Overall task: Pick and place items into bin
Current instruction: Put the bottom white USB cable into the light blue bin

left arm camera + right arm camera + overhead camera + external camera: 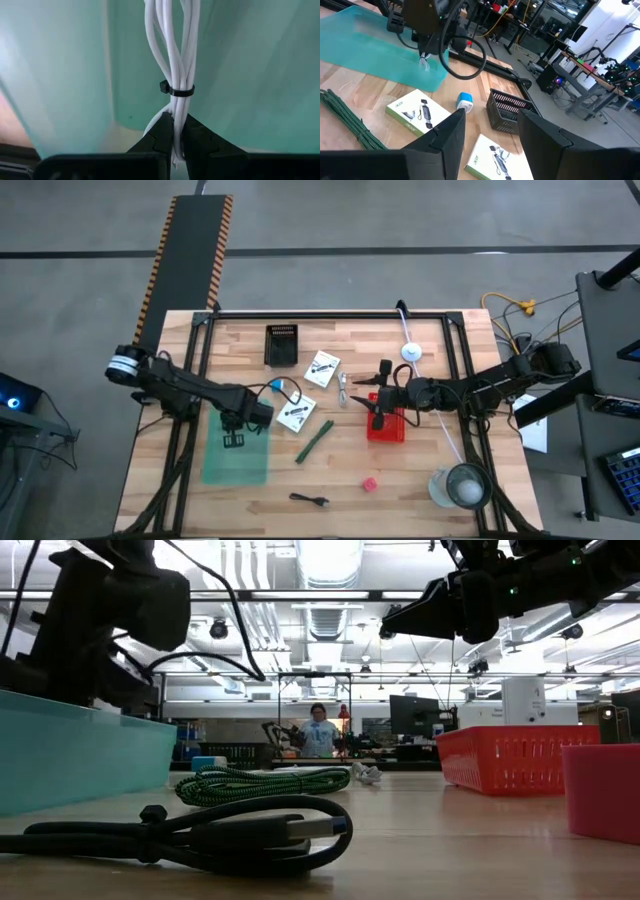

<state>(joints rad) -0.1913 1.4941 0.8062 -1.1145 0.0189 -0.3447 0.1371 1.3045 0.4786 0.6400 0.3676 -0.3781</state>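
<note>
A light wooden slatted table (pixel 330 480) with a black metal frame carries everything. On its left side lies a translucent teal plastic bin (pixel 237 455). Toward the far edge stands a small black mesh basket (pixel 281 345). Near the middle lie two white printed packets, one (pixel 322 367) farther and one (pixel 297 413) nearer, with a small blue-and-white object (pixel 290 391) to the left of them. A green braided stick-like cable (pixel 314 440) lies just right of the bin. A red plastic basket (pixel 386 424) sits right of centre. At the near edge lie a black cable piece (pixel 310 499), a small red cube (pixel 370 483) and, far right, a large round clear container (pixel 462 485).
</note>
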